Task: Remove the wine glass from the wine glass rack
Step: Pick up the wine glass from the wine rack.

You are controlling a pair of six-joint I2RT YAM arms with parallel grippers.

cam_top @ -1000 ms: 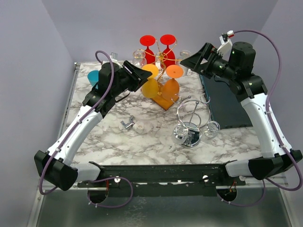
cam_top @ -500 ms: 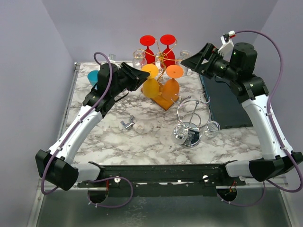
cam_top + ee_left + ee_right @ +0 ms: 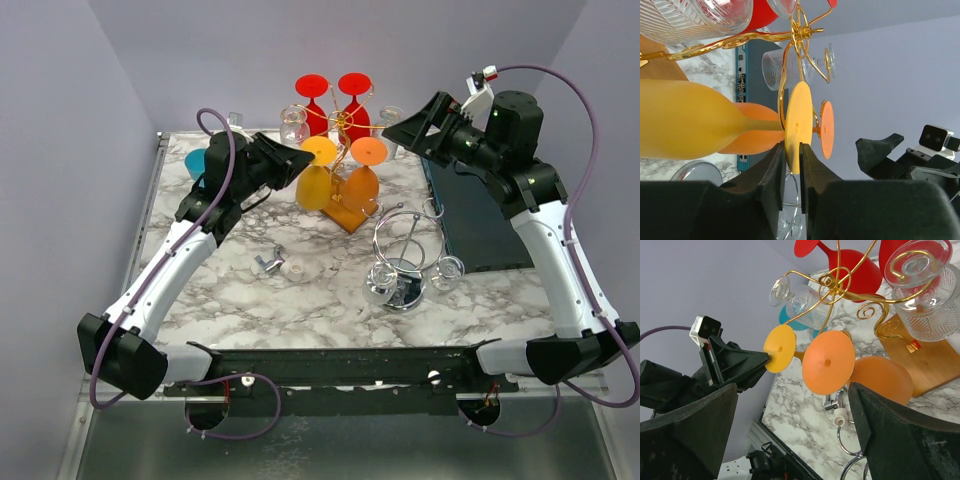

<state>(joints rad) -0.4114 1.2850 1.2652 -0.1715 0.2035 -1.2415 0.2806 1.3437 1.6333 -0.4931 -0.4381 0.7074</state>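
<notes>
top view: the yellow plastic wine glass (image 3: 316,184) hangs bowl-down on the gold wire wine glass rack (image 3: 348,213) with a wooden base, so the removal is not done. the left gripper (image 3: 292,160) is at the glass's foot. the right gripper (image 3: 392,128) hovers by the rack's other side, apart from that glass. the surface is a grey-veined white marble tabletop (image 3: 230,290), and the lilac walls (image 3: 200,60) are plain.

left wrist view: the left fingers (image 3: 772,167) stand narrowly apart, one on each side of the foot's rim. i cannot tell whether they bear on it. in my judgement, secure grasp, lift-off and withdrawal remain.

right wrist view: the right fingers (image 3: 687,430) are spread wide and hold nothing.
</notes>
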